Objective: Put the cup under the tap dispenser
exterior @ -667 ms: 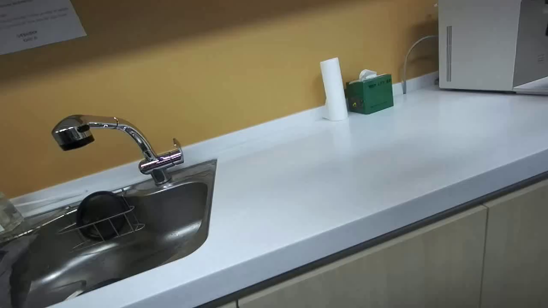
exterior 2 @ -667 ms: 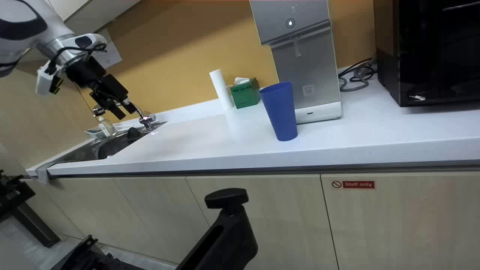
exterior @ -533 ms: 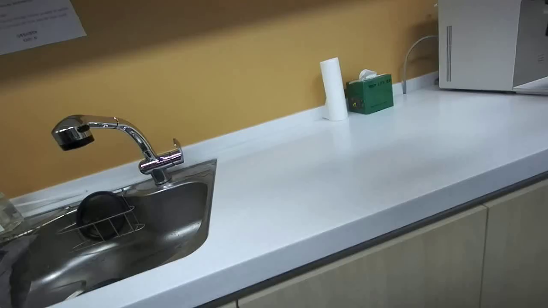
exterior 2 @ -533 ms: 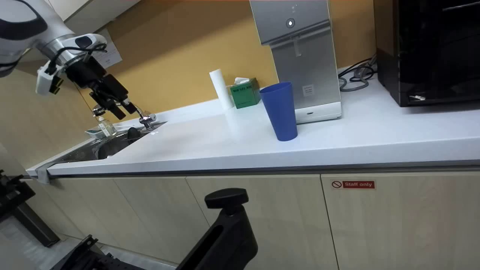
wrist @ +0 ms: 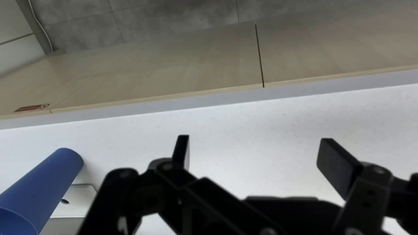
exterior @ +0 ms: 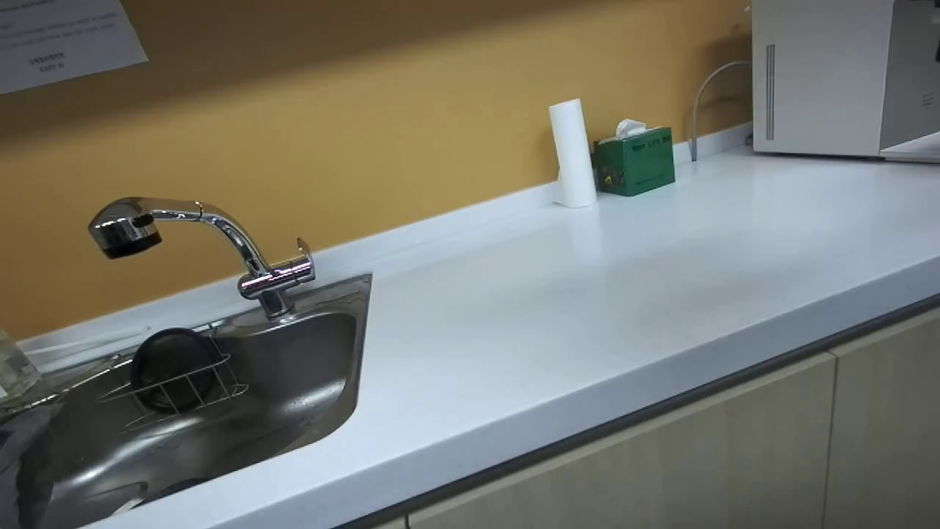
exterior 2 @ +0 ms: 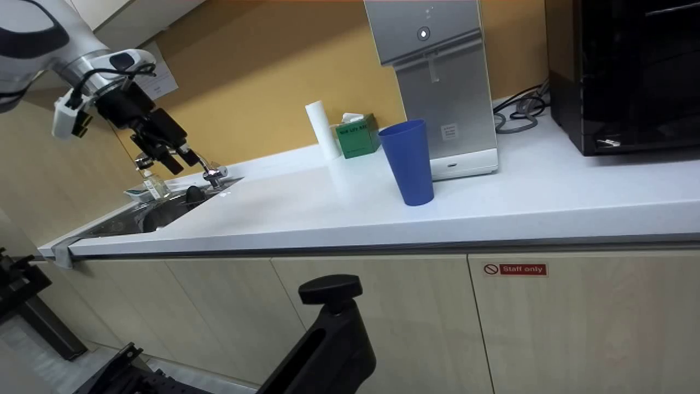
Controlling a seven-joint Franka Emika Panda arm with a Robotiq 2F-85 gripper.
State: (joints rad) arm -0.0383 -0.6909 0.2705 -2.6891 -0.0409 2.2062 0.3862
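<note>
The blue cup (exterior 2: 409, 164) stands upright on the white counter in an exterior view, in front of a tall grey water machine. It also shows at the lower left of the wrist view (wrist: 42, 186). The tap dispenser (exterior: 236, 234), a chrome faucet with a dark spray head, hangs over the sink (exterior: 358, 334). It is partly hidden behind my gripper in an exterior view (exterior 2: 215, 174). My gripper (exterior 2: 185, 164) is open and empty, high above the counter and well apart from the cup. Its spread fingers show in the wrist view (wrist: 254, 140) with only counter between them.
The grey water machine (exterior 2: 459, 109) stands right behind the cup. A black appliance (exterior 2: 629, 76) is to its right. A paper roll (exterior: 573, 154) and a green tissue box (exterior: 635, 163) stand by the wall. A black plate (exterior: 172, 367) leans in a wire rack in the sink.
</note>
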